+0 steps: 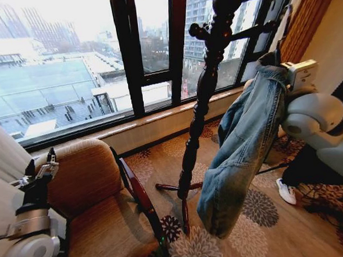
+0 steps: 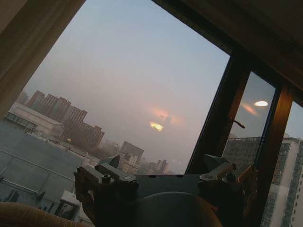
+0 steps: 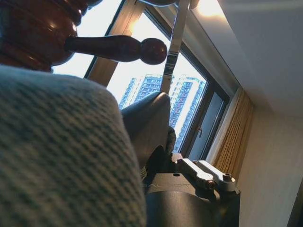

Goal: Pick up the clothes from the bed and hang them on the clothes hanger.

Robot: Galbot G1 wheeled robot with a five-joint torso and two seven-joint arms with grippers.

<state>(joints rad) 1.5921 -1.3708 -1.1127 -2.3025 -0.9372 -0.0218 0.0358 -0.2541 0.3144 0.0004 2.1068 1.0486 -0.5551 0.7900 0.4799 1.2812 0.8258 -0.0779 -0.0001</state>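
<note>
Hanging from the right tool (image 1: 276,61), pinched at the collar: denim jacket (image 1: 242,147), judged heavy, limp, best held there. Left tool (image 1: 41,165) idle, spread, over armchair (image 1: 95,209).

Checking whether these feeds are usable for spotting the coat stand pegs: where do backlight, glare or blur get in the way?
Head view: bright window backlights the stand, leaving it nearly a silhouette; straight frames bow, so the lens distorts. Right wrist view: jacket sits close and blurred, the peg is dark against blown-out glass. Left wrist view: dim hazy sky with lamp reflections in the pane.
</note>
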